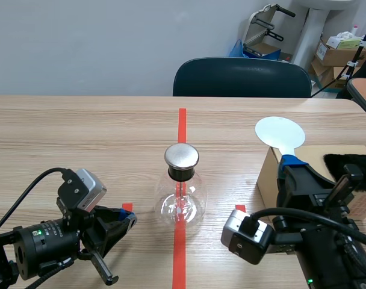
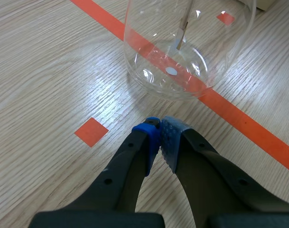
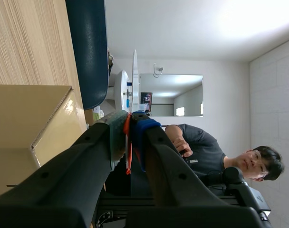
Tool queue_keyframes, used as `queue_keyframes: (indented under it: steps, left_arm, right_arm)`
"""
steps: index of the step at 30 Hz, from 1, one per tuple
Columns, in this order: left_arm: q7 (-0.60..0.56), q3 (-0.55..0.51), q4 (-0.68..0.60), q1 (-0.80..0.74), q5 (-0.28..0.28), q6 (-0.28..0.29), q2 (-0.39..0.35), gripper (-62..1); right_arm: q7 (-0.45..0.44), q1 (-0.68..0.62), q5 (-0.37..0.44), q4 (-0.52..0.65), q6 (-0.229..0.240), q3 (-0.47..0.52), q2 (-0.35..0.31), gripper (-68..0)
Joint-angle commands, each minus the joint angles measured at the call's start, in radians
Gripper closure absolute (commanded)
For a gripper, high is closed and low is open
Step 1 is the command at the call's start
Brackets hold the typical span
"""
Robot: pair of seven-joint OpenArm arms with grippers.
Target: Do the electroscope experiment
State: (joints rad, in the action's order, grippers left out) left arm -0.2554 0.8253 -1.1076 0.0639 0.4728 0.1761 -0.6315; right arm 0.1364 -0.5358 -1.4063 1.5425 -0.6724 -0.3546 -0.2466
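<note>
Progress: early, I judge | my right fingers (image 1: pixel 291 161) grip white disc (image 1: pixel 279 132) | left fingers (image 2: pixel 147 137) closed, empty | electroscope (image 1: pixel 180 201) not yet approached

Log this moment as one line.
left gripper shut, empty, near electroscope | right gripper shut on white disc paddle, held upright beside cardboard box | electroscope standing on centre tape line
</note>
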Motion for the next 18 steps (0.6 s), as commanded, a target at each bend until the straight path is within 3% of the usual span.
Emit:
queue_keyframes:
  steps: [1, 8, 11, 14, 18]
  left_arm:
    - [-0.010, -0.003, -0.018, -0.003, 0.006, 0.002, 0.005, -4.0]
    - [-0.010, -0.003, -0.018, -0.003, 0.006, 0.002, 0.005, -4.0]
    - [-0.006, -0.003, -0.018, -0.003, 0.006, 0.002, 0.005, -4.0]
    - [-0.005, -0.003, -0.018, -0.003, 0.006, 0.002, 0.005, -4.0]
    - [0.015, -0.003, -0.018, -0.003, 0.006, 0.002, 0.005, -4.0]
  right_arm:
    - [0.008, 0.001, 0.000, 0.008, -0.009, 0.007, -0.011, -0.7]
    - [0.003, -0.003, 0.013, 0.008, -0.021, 0.007, -0.010, -0.7]
    - [-0.040, -0.023, 0.068, 0.011, -0.077, 0.025, -0.010, -0.7]
    - [-0.123, -0.060, 0.113, 0.013, -0.111, 0.086, -0.005, -0.7]
    - [-0.301, -0.123, 0.194, 0.013, -0.111, 0.209, 0.019, -0.7]
